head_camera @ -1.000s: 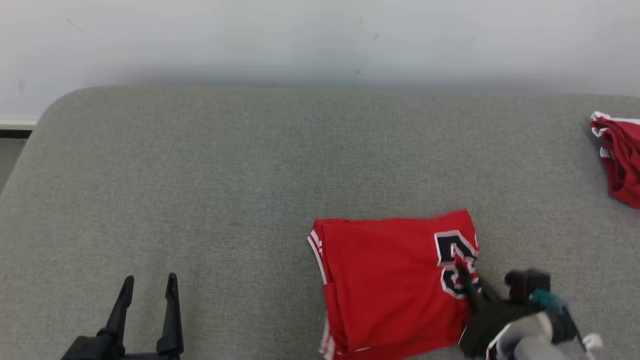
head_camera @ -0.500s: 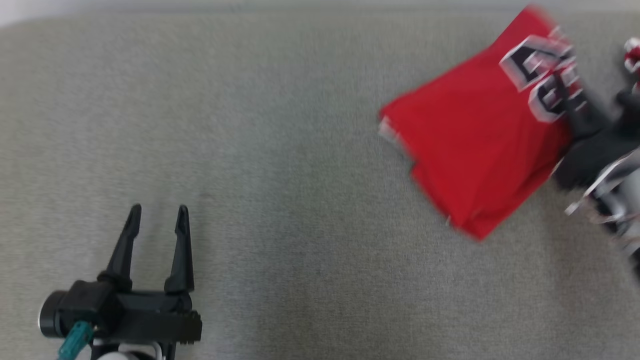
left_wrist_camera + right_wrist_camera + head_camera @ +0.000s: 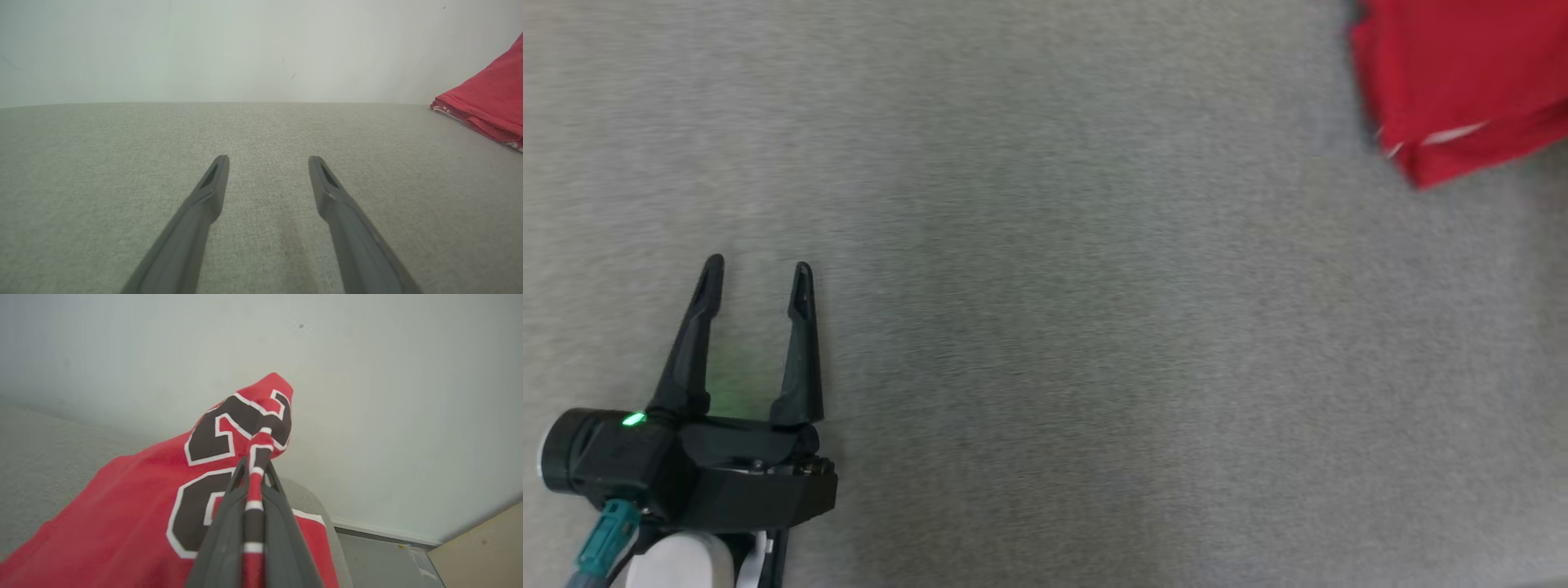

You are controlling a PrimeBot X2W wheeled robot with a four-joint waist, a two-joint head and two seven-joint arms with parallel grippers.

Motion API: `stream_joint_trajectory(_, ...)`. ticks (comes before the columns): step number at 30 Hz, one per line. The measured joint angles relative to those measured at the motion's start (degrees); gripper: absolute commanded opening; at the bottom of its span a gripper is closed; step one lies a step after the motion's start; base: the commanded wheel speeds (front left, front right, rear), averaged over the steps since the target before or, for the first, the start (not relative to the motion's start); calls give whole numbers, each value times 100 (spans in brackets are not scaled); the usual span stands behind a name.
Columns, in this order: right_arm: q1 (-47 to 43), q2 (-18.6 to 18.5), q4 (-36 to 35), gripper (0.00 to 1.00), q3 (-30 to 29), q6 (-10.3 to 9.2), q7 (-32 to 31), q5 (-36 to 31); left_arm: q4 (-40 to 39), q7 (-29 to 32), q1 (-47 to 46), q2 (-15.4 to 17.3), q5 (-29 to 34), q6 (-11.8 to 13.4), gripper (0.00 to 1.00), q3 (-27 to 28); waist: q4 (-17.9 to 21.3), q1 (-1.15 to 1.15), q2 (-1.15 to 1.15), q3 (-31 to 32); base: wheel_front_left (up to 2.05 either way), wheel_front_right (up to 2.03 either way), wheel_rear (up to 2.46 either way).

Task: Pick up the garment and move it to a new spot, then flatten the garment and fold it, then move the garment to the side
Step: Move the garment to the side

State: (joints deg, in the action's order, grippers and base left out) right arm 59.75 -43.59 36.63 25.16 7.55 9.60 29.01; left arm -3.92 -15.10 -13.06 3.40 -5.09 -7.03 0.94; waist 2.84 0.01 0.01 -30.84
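Pinching the garment (image 3: 122, 522) at its number, the right gripper (image 3: 254, 466) seemingly holds it aloft.

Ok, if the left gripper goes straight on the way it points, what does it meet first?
Nothing close: the left gripper points over bare grey padding toward the white wall, likely first, though depth is unclear. The red garment lies off to its right.
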Motion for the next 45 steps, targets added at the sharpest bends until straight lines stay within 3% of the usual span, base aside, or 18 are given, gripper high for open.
stream_joint_trajectory(6,414,-356,248,0,-224,1,-299,57,-328,-1,36,105,89,-5,100,29,451,-1,0,-332,0,0,0)
stream_joint_trajectory(15,742,-636,768,0,-112,1,-455,-143,-581,-3,38,163,151,-12,100,-7,687,-2,-2,-650,0,0,0)
stream_joint_trajectory(16,779,-630,825,23,-76,1,-455,-179,-590,-4,37,167,151,-12,100,-7,692,-2,-2,-670,0,0,0)
stream_joint_trajectory(17,826,-621,887,75,-43,1,-448,-231,-595,-4,37,169,151,-12,100,-10,694,-2,-2,-687,0,0,0)
stream_joint_trajectory(18,876,-612,938,100,-7,1,-417,-289,-601,-7,36,170,151,-12,100,-13,692,-2,-2,-702,0,0,0)
stream_joint_trajectory(32,1193,-277,1448,100,41,1,204,-681,-363,-2,97,82,7,-13,100,138,523,-1,-1,-308,0,0,0)
stream_joint_trajectory(39,633,360,972,100,-23,0,509,-559,-136,-1,566,29,-96,27,100,453,428,-2,-2,322,0,0,0)
stream_joint_trajectory(45,-336,985,97,100,-325,1,539,-595,-14,-1,1019,5,-157,41,100,743,354,-2,-2,989,0,0,0)
